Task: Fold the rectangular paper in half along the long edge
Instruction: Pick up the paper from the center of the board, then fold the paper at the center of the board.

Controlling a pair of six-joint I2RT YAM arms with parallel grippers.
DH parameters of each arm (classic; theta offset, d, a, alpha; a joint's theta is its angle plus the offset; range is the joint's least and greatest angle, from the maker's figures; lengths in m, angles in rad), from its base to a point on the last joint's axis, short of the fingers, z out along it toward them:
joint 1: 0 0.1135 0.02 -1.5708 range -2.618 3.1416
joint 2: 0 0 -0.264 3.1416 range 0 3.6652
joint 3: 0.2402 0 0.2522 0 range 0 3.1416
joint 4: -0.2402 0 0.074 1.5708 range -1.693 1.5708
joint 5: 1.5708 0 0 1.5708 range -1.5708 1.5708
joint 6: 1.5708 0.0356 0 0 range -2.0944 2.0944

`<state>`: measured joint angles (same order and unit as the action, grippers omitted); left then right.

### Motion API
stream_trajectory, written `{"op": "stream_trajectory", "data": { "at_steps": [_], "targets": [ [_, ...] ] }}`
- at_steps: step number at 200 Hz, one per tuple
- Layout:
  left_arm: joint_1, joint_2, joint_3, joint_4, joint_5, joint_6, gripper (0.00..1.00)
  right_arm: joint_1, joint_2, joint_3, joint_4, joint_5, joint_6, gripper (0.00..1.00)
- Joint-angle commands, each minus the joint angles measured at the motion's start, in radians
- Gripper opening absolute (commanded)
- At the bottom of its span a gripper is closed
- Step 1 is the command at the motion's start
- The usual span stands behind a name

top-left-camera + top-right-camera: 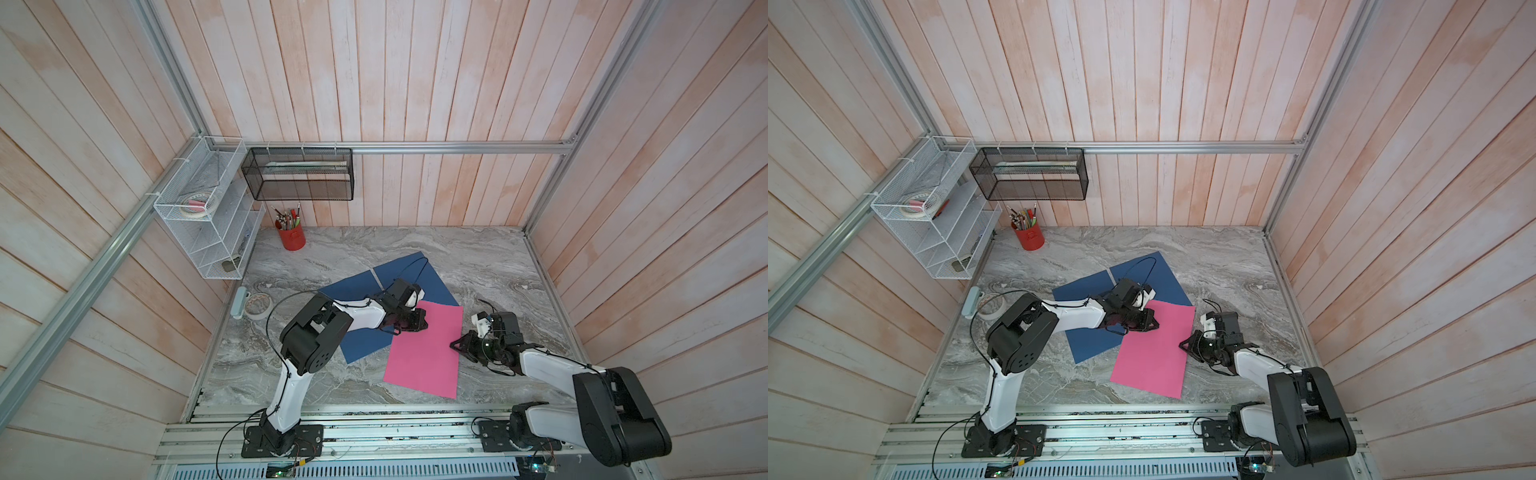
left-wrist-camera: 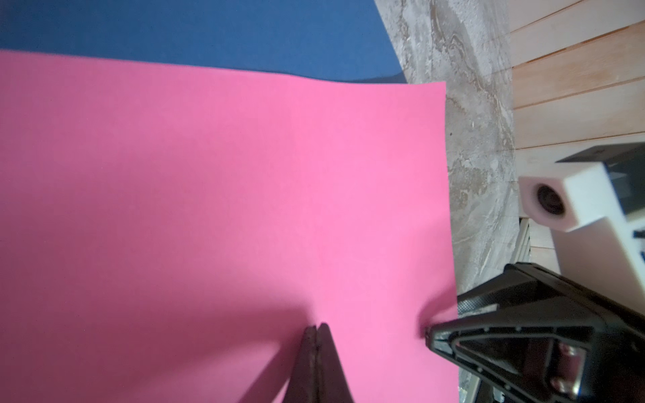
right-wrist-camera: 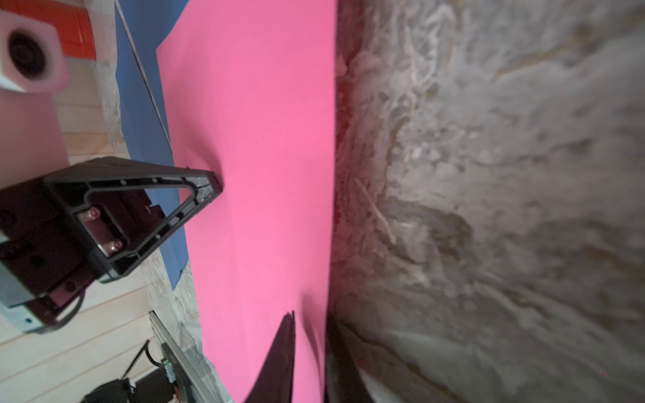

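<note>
In both top views the pink paper (image 1: 428, 353) lies flat and unfolded on the marble worktop (image 1: 519, 270) between the two arms; it sits askew, its far end overlapping the blue sheets (image 1: 357, 286); a plain rectangle, one even colour, with no crease that I can see. The left gripper (image 1: 424, 326) comes down on the far part of it, just inside one long edge; the right gripper (image 1: 1181, 344) meets the opposite long edge about midway.

In the left wrist view the left gripper (image 2: 316, 329) has its jaws clenched together with nothing between them, tips set on the pink paper (image 2: 227, 181) as if to pin it; the right gripper (image 2: 430, 335) noses in at the sheet's edge.

In the right wrist view the right gripper (image 3: 310, 315) has one jaw over the pink paper (image 3: 258, 157) and the other at or under its edge, a strip of pink showing between; whether they truly pinch it I cannot tell; the edge there bows up a little off the worktop.

To my eye the sheet is thin and very light; springy enough to hold a curve, easy to crumple, and likely to skate on polished marble unless pinned; the sensible hold is a shallow pinch at the middle of a long edge, so it lifts evenly and the corners can be matched.
</note>
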<state>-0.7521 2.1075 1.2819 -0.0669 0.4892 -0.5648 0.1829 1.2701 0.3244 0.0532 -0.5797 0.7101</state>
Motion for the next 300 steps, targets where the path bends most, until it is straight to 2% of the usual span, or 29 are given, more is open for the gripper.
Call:
{"op": "stream_trajectory", "data": {
  "at_steps": [1, 16, 39, 62, 90, 118, 160, 187, 222, 260, 300],
  "targets": [
    [-0.004, 0.042, 0.014, -0.056, -0.033, 0.02, 0.0, 0.006, -0.011, -0.005, -0.027, 0.024, 0.005, 0.05],
    [-0.005, 0.03, 0.016, -0.063, -0.05, 0.02, 0.0, 0.007, -0.025, 0.008, -0.044, 0.03, 0.005, 0.0],
    [-0.002, -0.017, 0.008, -0.063, -0.105, 0.028, 0.0, 0.006, -0.067, 0.044, -0.082, 0.054, -0.001, 0.0],
    [0.01, -0.121, -0.017, -0.029, -0.139, 0.023, 0.0, -0.001, -0.092, 0.101, -0.13, 0.058, -0.018, 0.0],
    [0.081, -0.291, -0.134, 0.162, -0.07, -0.065, 0.0, -0.024, -0.074, 0.165, -0.158, 0.022, -0.059, 0.0],
    [0.171, -0.456, -0.283, 0.37, -0.008, -0.14, 0.0, -0.062, -0.022, 0.26, -0.229, 0.009, -0.158, 0.0],
    [0.186, -0.585, -0.3, 0.222, -0.064, 0.01, 0.0, -0.083, 0.035, 0.384, -0.308, 0.006, -0.272, 0.0],
    [0.186, -0.607, -0.364, 0.237, -0.055, 0.007, 0.0, -0.083, 0.081, 0.428, -0.341, -0.013, -0.323, 0.0],
    [0.166, -0.571, -0.403, 0.25, -0.029, 0.004, 0.0, -0.083, 0.161, 0.49, -0.411, -0.061, -0.403, 0.0],
    [0.09, -0.517, -0.398, 0.22, -0.064, 0.026, 0.0, -0.088, 0.218, 0.546, -0.5, 0.008, -0.423, 0.0],
    [0.036, -0.437, -0.431, 0.242, -0.099, 0.016, 0.0, -0.087, 0.265, 0.561, -0.468, 0.01, -0.431, 0.0]
  ]
}}
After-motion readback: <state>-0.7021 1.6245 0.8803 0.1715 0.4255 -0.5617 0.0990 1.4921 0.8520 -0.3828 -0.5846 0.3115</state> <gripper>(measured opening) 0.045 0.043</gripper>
